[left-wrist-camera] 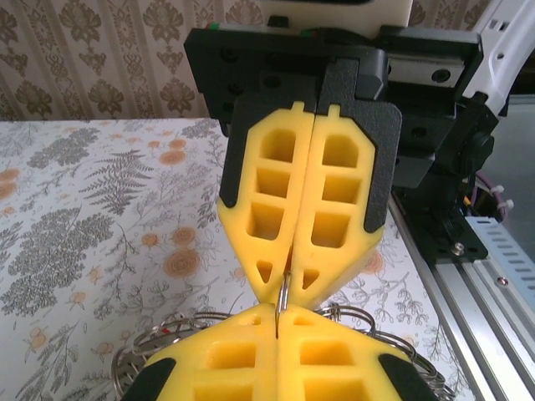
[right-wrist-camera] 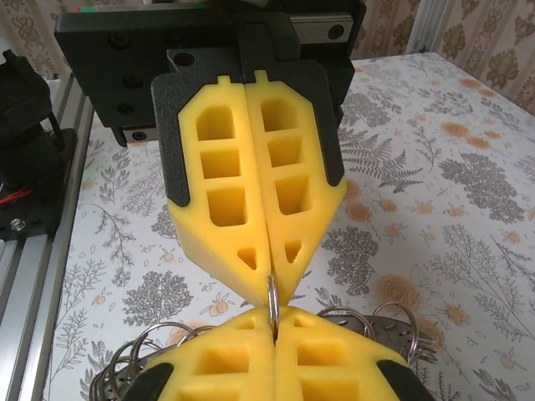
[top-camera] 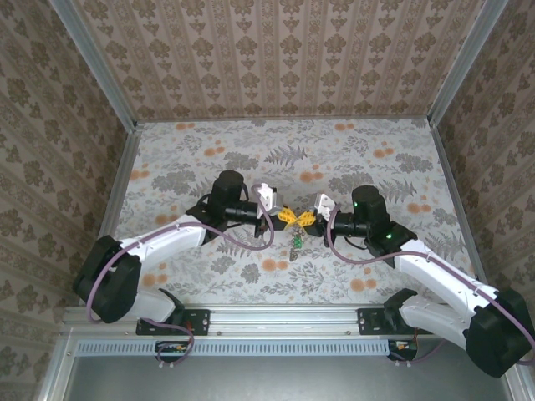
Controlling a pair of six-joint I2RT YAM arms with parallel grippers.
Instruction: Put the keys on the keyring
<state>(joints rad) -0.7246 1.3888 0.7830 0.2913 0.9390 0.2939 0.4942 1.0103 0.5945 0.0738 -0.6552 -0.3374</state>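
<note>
Step in hand, as judged: threading. The left tool [left-wrist-camera: 276,334] and right tool [right-wrist-camera: 273,330] meet tip to tip above the floral-patterned worktop [top-camera: 209,159]. Each is pressed together, pinching the thin steel wire keyring [right-wrist-camera: 272,294]. Small green-tagged keys [top-camera: 297,241] hang beneath. The next move likely calls for slackening the left grip.

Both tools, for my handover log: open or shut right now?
Left tool: closed on a thin silver metal ring.
Right tool: closed on the same ring.

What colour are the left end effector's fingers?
The left end effector fingers are yellow; right wrist view.
</note>
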